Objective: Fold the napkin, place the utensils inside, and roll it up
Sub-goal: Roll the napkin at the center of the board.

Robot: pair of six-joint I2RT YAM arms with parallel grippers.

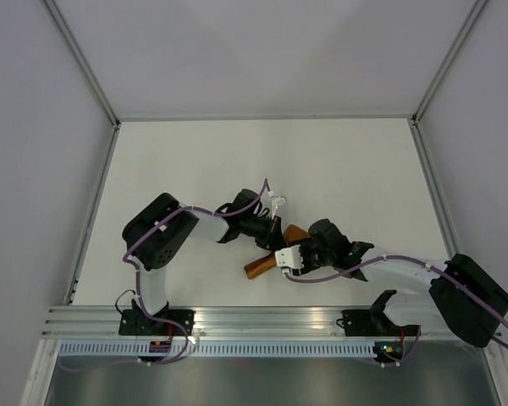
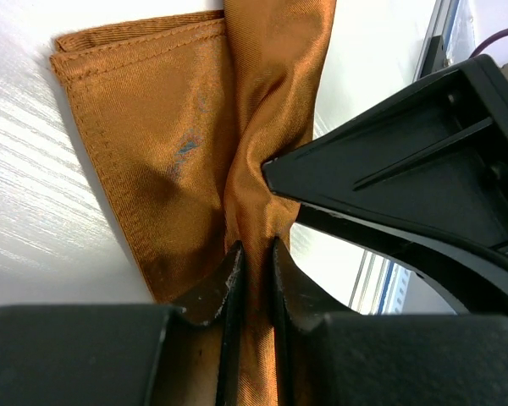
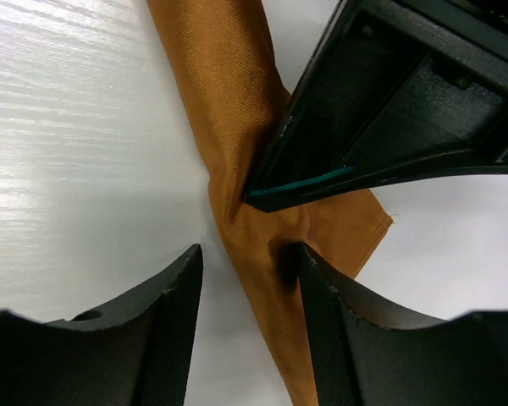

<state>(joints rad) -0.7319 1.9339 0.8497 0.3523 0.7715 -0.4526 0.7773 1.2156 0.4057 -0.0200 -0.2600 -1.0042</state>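
Observation:
The rust-brown napkin (image 1: 262,264) lies bunched into a narrow roll near the table's front middle, mostly hidden under both arms in the top view. My left gripper (image 2: 252,254) is shut on a fold of the napkin (image 2: 152,135), pinching the cloth between its fingers. My right gripper (image 3: 250,262) is open, its fingers straddling the napkin (image 3: 229,101) just above the table. The right gripper's finger (image 2: 406,161) shows close beside the pinch in the left wrist view, and the left gripper's finger (image 3: 381,110) presses the cloth in the right wrist view. No utensils are in view.
The white table (image 1: 237,161) has a metal frame rail along its left (image 1: 93,211) and right (image 1: 432,194) edges. The two arms meet close together over the napkin. The aluminium base rail (image 1: 262,321) runs along the near edge.

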